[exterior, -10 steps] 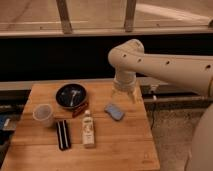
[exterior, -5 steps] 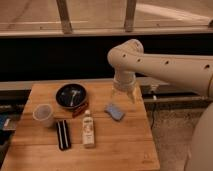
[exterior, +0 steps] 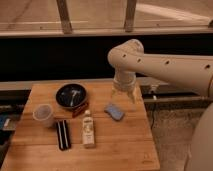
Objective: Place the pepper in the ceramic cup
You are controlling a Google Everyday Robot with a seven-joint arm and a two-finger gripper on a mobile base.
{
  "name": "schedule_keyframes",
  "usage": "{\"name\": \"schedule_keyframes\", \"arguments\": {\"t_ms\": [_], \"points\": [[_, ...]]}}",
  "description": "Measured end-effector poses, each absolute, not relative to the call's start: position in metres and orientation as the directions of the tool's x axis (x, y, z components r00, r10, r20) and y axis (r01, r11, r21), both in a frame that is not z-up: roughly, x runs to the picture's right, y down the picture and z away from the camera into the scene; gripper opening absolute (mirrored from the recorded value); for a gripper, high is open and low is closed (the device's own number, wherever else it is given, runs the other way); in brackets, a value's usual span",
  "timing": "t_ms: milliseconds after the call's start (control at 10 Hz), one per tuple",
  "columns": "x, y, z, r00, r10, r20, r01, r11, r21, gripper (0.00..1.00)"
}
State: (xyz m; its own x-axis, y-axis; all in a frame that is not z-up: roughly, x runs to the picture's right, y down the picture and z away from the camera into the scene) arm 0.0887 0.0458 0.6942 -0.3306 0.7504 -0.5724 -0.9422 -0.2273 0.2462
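Note:
The pepper (exterior: 80, 109) is a small dark red-brown piece lying on the wooden table (exterior: 125, 145) just in front of the black bowl. The ceramic cup (exterior: 43, 114) is a pale round cup standing upright near the table's left edge, left of the pepper. My gripper (exterior: 125, 96) hangs from the big white arm over the table's back right part, well right of the pepper and cup and just behind a blue sponge. Nothing shows in it.
A wide black bowl (exterior: 71, 95) sits at the back middle. A black ridged bar (exterior: 63, 134) and a white labelled bottle (exterior: 88, 129) lie in front of the cup and pepper. A blue sponge (exterior: 114, 111) lies right of centre. A dark wall stands behind the table.

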Motion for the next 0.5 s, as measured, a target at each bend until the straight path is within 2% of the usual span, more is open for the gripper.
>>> {"name": "schedule_keyframes", "arguments": {"t_ms": [500], "points": [[0.0895,0.0461,0.6948,-0.331,0.752,-0.57,-0.942,-0.224,0.251,0.65]]}}
